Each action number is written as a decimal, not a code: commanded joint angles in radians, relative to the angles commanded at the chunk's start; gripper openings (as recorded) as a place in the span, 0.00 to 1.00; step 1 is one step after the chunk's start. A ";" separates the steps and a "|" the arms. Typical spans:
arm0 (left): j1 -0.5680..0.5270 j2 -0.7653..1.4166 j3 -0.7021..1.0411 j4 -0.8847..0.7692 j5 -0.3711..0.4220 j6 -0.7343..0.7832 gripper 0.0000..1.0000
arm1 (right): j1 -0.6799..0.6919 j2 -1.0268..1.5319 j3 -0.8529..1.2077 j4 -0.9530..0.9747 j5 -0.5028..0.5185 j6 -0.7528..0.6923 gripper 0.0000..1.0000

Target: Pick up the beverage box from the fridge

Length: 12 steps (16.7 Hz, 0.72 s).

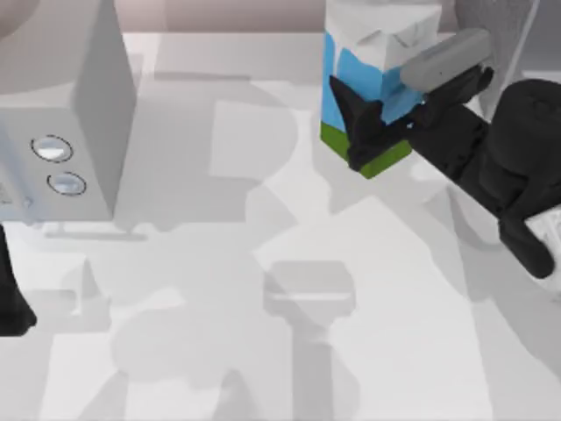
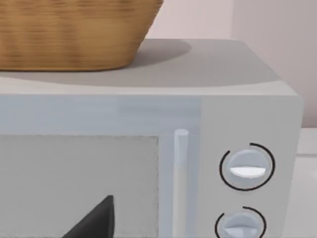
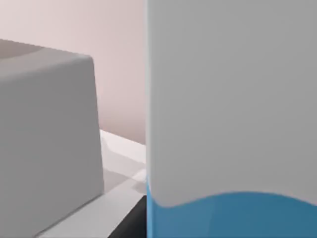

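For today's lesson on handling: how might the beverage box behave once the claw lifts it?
The box is tall on a small base, so probably tippy. Its flat sides likely suit the right claw, which grips it low, so it may swing. Its folded top hints at thin walls that could dent.

The top view looks down at a slant on the white table [image 1: 351, 351], with the grey knobbed box [image 1: 79, 114] at upper left of its frame and the beverage box [image 1: 372, 88] at upper right. The left wrist view faces that knobbed box [image 2: 148, 114] level and close, a wicker basket [image 2: 74, 34] on its top. The right wrist view sits tight against the carton [image 3: 233, 124], with the same grey box [image 3: 44, 139] farther off.
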 joint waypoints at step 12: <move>0.000 0.000 0.000 0.000 0.000 0.000 1.00 | 0.067 0.276 0.127 0.178 -0.029 -0.001 0.00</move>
